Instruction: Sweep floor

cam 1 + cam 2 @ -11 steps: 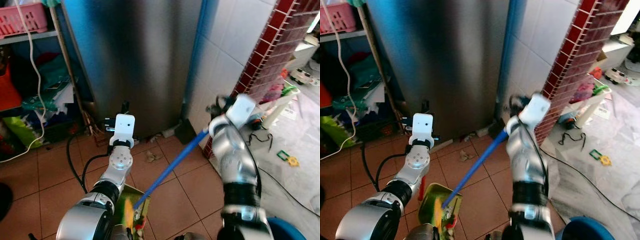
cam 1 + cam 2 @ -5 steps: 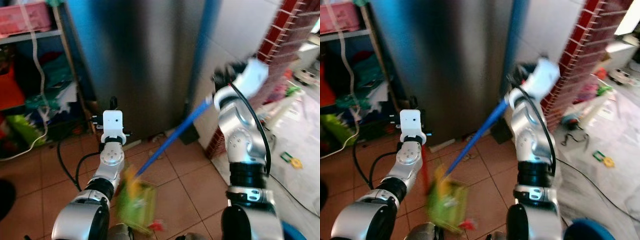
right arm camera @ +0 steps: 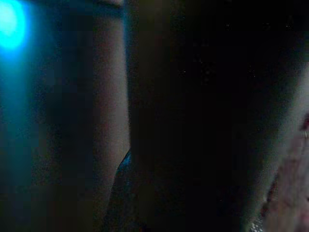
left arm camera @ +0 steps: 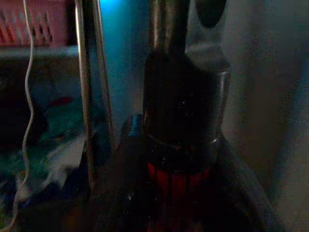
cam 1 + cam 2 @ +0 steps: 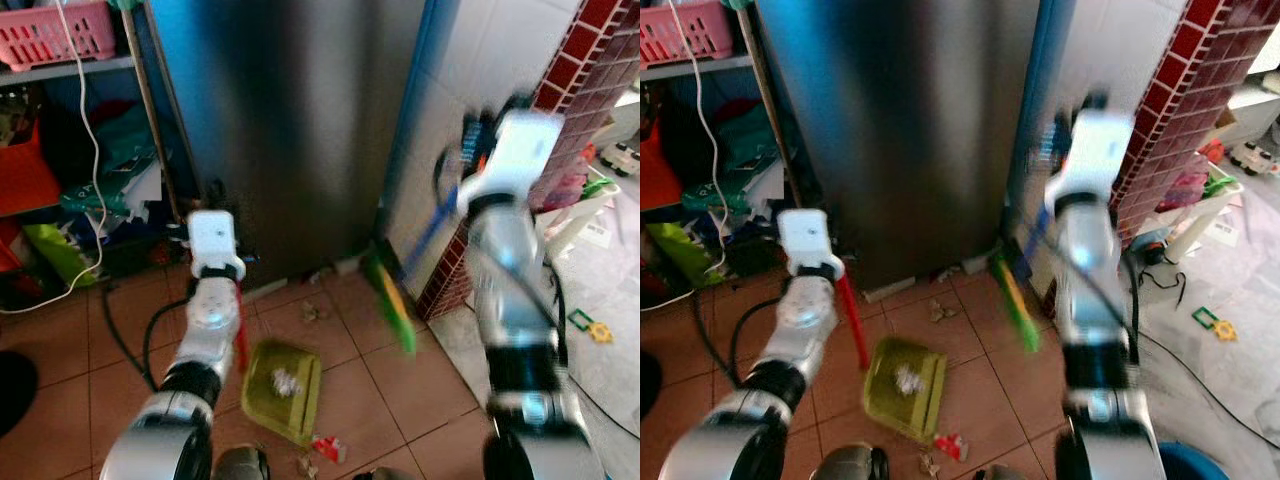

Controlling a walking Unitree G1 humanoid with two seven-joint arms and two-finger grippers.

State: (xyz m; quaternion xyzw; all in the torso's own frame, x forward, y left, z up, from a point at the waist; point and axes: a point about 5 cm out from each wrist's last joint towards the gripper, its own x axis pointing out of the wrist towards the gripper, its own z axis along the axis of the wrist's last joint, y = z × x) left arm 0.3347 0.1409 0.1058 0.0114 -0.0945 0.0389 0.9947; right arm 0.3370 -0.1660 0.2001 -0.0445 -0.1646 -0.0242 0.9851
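Note:
A green dustpan point(image 5: 285, 378) lies on the terracotta tiles with a clump of debris in it. Its red handle point(image 5: 852, 318) rises to my left gripper point(image 5: 213, 200), which is shut on it; the left wrist view shows the red grip point(image 4: 176, 180) close up in the dark. My right gripper point(image 5: 478, 140) is raised by the tiled wall and is shut on the broom's blue handle point(image 5: 430, 236). The blurred green broom head point(image 5: 390, 300) hangs to the right of the pan, near the fridge's corner. Scraps point(image 5: 315, 310) lie in front of the fridge, and a red-white scrap point(image 5: 326, 447) lies below the pan.
A steel fridge point(image 5: 290, 130) stands straight ahead. A cluttered shelf with a pink basket point(image 5: 55, 35) is on the left, with a white cable point(image 5: 125, 335) hanging down in front of it. A red brick pillar point(image 5: 565, 110), toys and cords fill the right.
The broom head has swung out of the dustpan, up and to the right toward the wall, as my right arm rose. The dustpan now rests flat on the floor. The camera has shifted.

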